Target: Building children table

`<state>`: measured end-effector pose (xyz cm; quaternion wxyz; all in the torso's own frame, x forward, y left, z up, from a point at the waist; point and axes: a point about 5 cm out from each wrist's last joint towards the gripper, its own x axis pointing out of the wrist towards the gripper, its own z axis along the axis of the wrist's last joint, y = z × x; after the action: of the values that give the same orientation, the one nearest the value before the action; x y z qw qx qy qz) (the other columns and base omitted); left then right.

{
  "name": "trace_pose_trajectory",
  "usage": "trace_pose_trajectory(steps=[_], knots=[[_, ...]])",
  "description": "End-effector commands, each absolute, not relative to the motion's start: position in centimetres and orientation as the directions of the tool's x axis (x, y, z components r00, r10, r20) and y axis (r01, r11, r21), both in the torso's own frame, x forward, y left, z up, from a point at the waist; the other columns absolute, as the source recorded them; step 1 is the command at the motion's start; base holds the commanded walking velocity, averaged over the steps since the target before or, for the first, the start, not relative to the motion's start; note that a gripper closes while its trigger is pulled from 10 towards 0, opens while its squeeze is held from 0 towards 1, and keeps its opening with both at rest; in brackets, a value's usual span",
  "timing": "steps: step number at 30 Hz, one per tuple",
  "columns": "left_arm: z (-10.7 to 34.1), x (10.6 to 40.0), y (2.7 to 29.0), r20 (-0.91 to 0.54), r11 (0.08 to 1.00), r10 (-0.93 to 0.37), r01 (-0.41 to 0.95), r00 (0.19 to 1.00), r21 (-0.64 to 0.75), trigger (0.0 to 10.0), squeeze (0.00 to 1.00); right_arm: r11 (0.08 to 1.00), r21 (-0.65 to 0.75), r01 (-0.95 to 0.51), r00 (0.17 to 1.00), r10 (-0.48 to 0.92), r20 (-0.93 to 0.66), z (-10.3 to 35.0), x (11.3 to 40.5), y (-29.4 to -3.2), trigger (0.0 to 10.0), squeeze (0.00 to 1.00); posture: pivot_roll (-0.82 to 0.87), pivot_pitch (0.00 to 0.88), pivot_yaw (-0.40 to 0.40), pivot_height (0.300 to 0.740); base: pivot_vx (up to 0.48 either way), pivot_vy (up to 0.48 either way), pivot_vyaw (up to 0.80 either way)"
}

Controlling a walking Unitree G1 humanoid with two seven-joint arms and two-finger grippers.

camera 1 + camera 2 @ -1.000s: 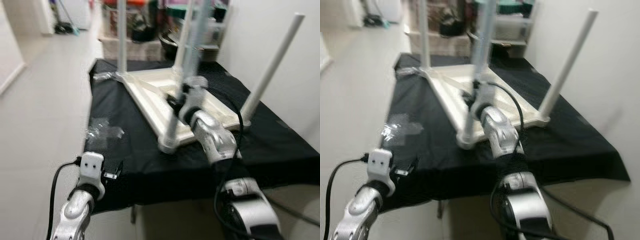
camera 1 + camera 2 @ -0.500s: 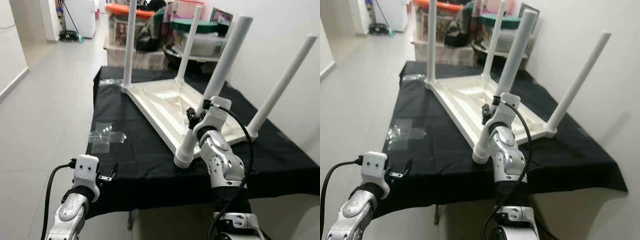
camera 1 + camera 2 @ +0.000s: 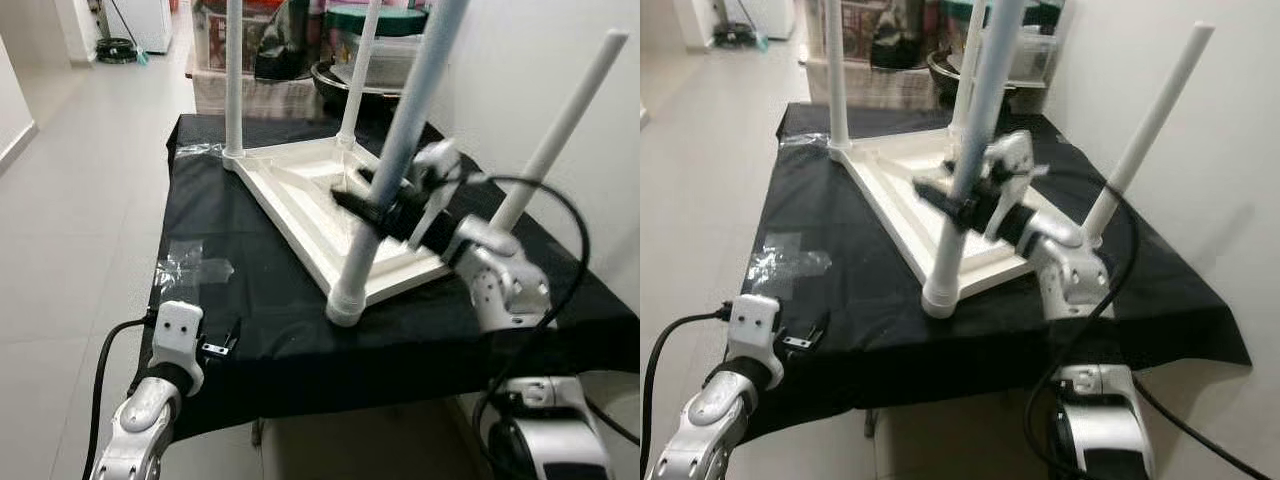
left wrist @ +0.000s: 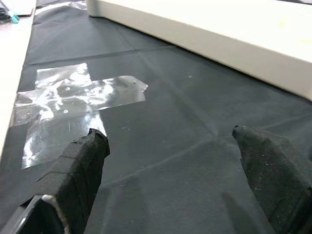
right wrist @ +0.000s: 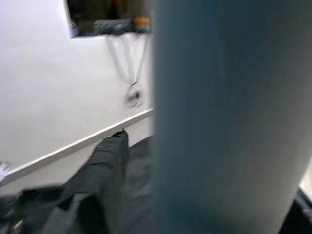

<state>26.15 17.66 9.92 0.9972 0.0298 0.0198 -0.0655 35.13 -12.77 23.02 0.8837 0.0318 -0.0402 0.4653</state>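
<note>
A white children's table (image 3: 296, 188) lies upside down on a black-clothed table (image 3: 250, 320), its legs pointing up. The nearest leg (image 3: 405, 110) stands in the front corner socket. My right gripper (image 3: 372, 208) reaches in from the right and is open around this leg at about a third of its height. In the right wrist view the leg (image 5: 219, 117) runs between the fingers, with one black finger (image 5: 105, 180) beside it. My left gripper (image 4: 168, 141) rests open on the cloth at the front left edge (image 3: 222, 343), holding nothing.
A patch of clear tape (image 3: 195, 262) is stuck to the cloth ahead of the left gripper. Storage boxes and a dark pot (image 3: 340, 80) crowd the far end. A white wall runs along the right. Bare floor (image 3: 70, 180) lies to the left.
The camera has shifted. My right arm has swung out to the right, and its open gripper now reaches around the near leg from the side, higher than before. The left gripper has stayed put.
</note>
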Motion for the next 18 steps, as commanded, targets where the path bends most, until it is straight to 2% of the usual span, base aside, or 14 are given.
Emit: trace_pose_trajectory(steps=[1, 2, 3, 4, 5, 6, 8, 9, 12, 13, 14, 15, 17, 18], knots=[[9.6, 25.9, 17.7, -0.057, 0.988, -0.133, 0.137, 0.989, 0.067, 10.0, 0.0, 0.615, 0.079, -0.784, 0.618, 0.786, 0.01, 20.5, 35.7, -10.8, 0.0, 0.0, 0.06, 0.0, -0.138, 0.74, 0.0, 0.0, 0.0], [9.6, 25.9, 17.7, -0.057, 0.988, -0.133, 0.137, 0.989, 0.067, 10.0, 0.0, 0.615, 0.079, -0.784, 0.618, 0.786, 0.01, 20.5, 35.7, -10.8, 0.0, 0.0, 0.06, 0.0, -0.138, 0.74, 0.0, 0.0, 0.0], [9.6, 25.8, 17.8, -0.058, 0.988, -0.134, 0.137, 0.989, 0.068, 10.0, 0.0, 0.774, 0.108, -0.623, 0.771, 0.632, -0.082, 18.9, 36.9, -10.7, 0.0, 0.0, 0.06, 0.0, -0.138, 0.74, 0.0, 0.0, 0.0], [9.6, 25.8, 17.8, -0.059, 0.988, -0.134, 0.138, 0.989, 0.07, 10.0, 0.0, 0.87, 0.101, -0.483, 0.858, 0.493, -0.145, 18.0, 37.6, -11.1, 0.0, 0.0, 0.06, 0.0, -0.138, 0.74, 0.0, 0.0, 0.0], [9.6, 25.8, 17.8, -0.059, 0.988, -0.134, 0.138, 0.989, 0.07, 10.0, 0.0, 0.87, 0.101, -0.483, 0.858, 0.493, -0.145, 18.0, 37.6, -11.1, 0.0, 0.0, 0.06, 0.0, -0.138, 0.74, 0.0, 0.0, 0.0], [9.6, 25.8, 17.8, -0.059, 0.988, -0.134, 0.138, 0.989, 0.071, 10.0, 0.0, 0.983, 0.066, -0.174, 0.952, 0.185, -0.245, 16.4, 38.2, -12.8, 0.0, 0.0, 0.06, 0.0, -0.138, 0.74, 0.0, 0.0, 0.0], [9.6, 25.8, 17.8, -0.059, 0.988, -0.134, 0.138, 0.989, 0.071, 10.0, 0.0, 0.993, 0.056, -0.106, 0.958, 0.117, -0.26, 16.1, 38.3, -13.2, 0.0, 0.0, 0.06, 0.0, -0.138, 0.74, 0.0, 0.0, 0.0], [9.6, 25.8, 17.8, -0.061, 0.988, -0.133, 0.137, 0.989, 0.071, 10.0, 0.0, 0.994, 0.047, 0.096, 0.949, -0.077, -0.307, 15.0, 37.6, -14.6, 0.0, 0.0, 0.05, 0.0, -0.138, 0.74, 0.0, 0.0, 0.0], [9.5, 25.8, 17.8, -0.062, 0.988, -0.134, 0.138, 0.989, 0.068, 10.0, 0.0, 0.991, 0.038, 0.126, 0.95, -0.109, -0.293, 14.7, 36.6, -14.4, 0.0, 0.0, 0.05, 0.0, -0.132, 0.74, 0.0, 0.0, 0.0], [9.5, 25.8, 17.7, -0.063, 0.988, -0.136, 0.14, 0.989, 0.065, 10.0, 0.0, 0.995, 0.063, 0.077, 0.958, -0.056, -0.281, 14.9, 36.2, -13.4, 3.2, 0.0, 0.05, 0.0, -0.125, 0.74, 0.0, 0.0, 0.0], [9.5, 25.7, 17.6, -0.065, 0.988, -0.14, 0.144, 0.988, 0.063, 10.0, 0.0, 0.996, 0.082, 0.03, 0.965, -0.008, -0.261, 15.3, 35.7, -12.4, 8.9, 0.0, 0.05, 0.0, -0.125, 0.74, 0.0, 0.0, 0.0], [9.4, 25.7, 17.5, -0.068, 0.987, -0.144, 0.148, 0.987, 0.063, 10.0, 0.0, 0.994, 0.102, -0.028, 0.972, 0.051, -0.228, 15.9, 35.3, -11.5, 10.0, 0.0, 0.05, 0.0, -0.125, 0.74, 0.0, 0.0, 0.0], [9.4, 25.7, 17.5, -0.07, 0.987, -0.146, 0.151, 0.987, 0.063, 10.0, 0.0, 0.992, 0.112, -0.065, 0.975, 0.087, -0.203, 16.3, 35.0, -11.0, 10.0, 0.0, 0.05, 0.0, -0.125, 0.74, 0.0, 0.0, 0.0], [9.3, 25.8, 17.5, -0.07, 0.986, -0.147, 0.151, 0.987, 0.064, 10.0, 0.0, 0.98, 0.142, -0.142, 0.981, 0.158, -0.11, 17.8, 34.8, -10.3, 10.0, 0.0, 0.05, 0.0, -0.125, 0.74, 0.0, 0.0, 0.0]])
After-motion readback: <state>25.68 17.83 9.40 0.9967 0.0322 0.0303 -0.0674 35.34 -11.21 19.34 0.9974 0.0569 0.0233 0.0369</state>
